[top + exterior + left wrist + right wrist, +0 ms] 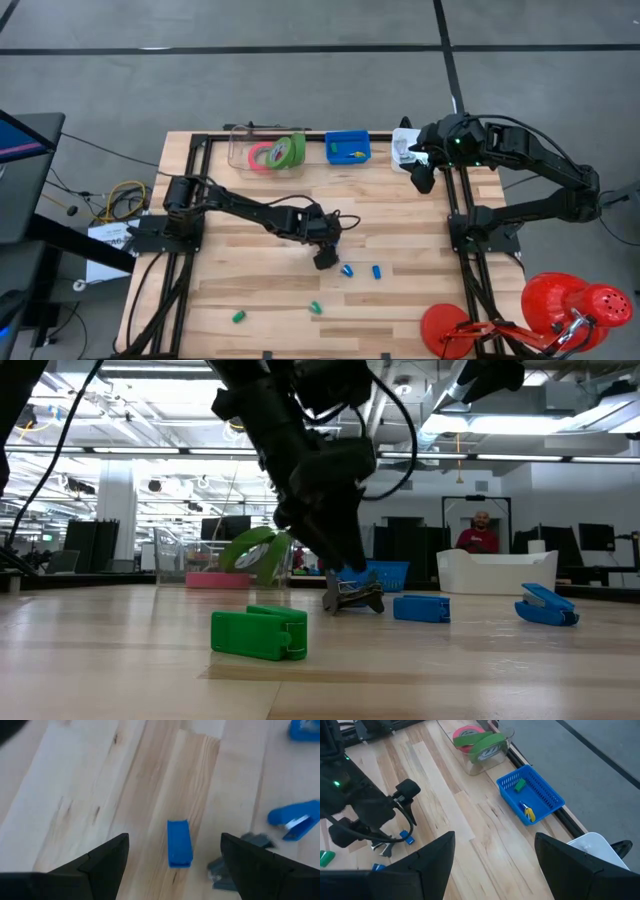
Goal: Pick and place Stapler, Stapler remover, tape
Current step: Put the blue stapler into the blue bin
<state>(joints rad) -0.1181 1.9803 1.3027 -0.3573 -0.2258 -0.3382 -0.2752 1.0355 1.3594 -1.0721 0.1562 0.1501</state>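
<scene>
My left gripper (325, 256) hangs open, low over the middle of the table. A small blue stapler (179, 843) lies flat on the wood between its fingers, untouched. A grey metal staple remover (352, 596) lies right beside one finger. Two more blue staplers (347, 269) (376, 271) lie just to the right. Two green staplers (314, 306) (239, 316) sit nearer the near edge. The pink and green tape rolls (272, 152) lean inside a clear bin at the far edge. My right gripper (422, 178) waits open by the far right corner.
A blue basket (347, 147) holding small green and yellow pieces stands at the far edge, next to a white bin (404, 145). Black frame rails run along the table's left and right sides. A red lamp (560, 305) stands on the table at the near right corner. A person sits in the room beyond.
</scene>
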